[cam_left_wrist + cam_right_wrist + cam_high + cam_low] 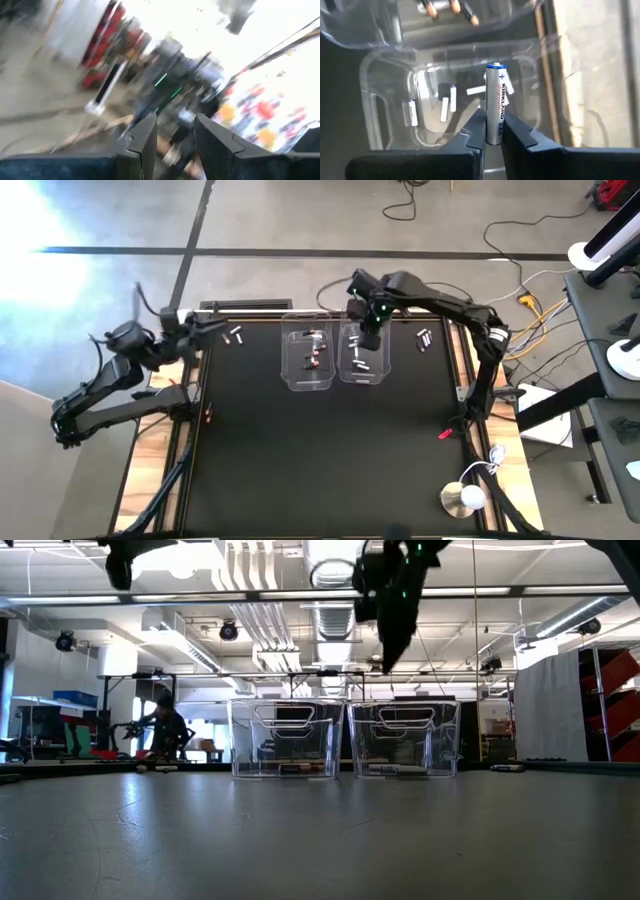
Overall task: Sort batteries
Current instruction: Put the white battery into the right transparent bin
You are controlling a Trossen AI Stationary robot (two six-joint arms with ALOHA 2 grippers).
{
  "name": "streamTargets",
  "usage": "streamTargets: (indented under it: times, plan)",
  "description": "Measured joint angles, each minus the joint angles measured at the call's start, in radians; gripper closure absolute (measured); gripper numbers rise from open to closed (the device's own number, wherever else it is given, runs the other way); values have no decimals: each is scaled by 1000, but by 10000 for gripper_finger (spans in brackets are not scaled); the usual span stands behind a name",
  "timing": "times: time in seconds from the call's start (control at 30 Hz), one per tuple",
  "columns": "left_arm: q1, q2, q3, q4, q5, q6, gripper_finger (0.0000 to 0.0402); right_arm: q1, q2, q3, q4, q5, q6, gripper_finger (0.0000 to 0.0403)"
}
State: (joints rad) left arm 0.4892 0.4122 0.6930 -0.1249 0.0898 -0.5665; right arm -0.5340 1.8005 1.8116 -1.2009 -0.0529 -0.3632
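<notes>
Your right gripper (492, 131) clamping silvery-white battery (496, 102) upright, hovering over right clear bin (362, 370). Your left gripper (175, 145) moving at table's far-left corner, fingers standing apart, gripping nothing.

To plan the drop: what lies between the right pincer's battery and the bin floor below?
Only air; the battery hangs above white batteries in the right bin, right wrist view.

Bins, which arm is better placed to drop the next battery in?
Right. Its end effector already grips a white battery above the right bin, which holds other white ones. The left end effector is at the table's left edge, holding nothing visible.
</notes>
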Motion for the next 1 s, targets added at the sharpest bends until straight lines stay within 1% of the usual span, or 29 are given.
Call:
streamTargets:
  times: [0.2,0.3,0.47,0.57,0.63,0.73,0.87,1.0]
  plan:
    - [-11,21,0,369,56,23,290,-6,1,-252,117,-8,-4,375]
    - [-11,41,0,454,58,23,290,-5,4,-349,193,-6,11,375]
    - [-11,67,0,465,65,-29,290,-6,28,-426,260,52,27,375]
    - [-11,76,0,475,139,-43,290,-8,45,-433,273,55,31,375]
    - [-12,79,0,484,168,-42,290,-8,63,-433,288,82,29,375]
    - [-11,81,0,483,165,-40,290,-8,97,-428,308,141,1,375]
    - [-13,80,0,483,189,-40,290,-10,140,-426,317,146,-53,375]
    - [-26,76,0,479,190,-49,290,-13,160,-425,328,155,-74,374]
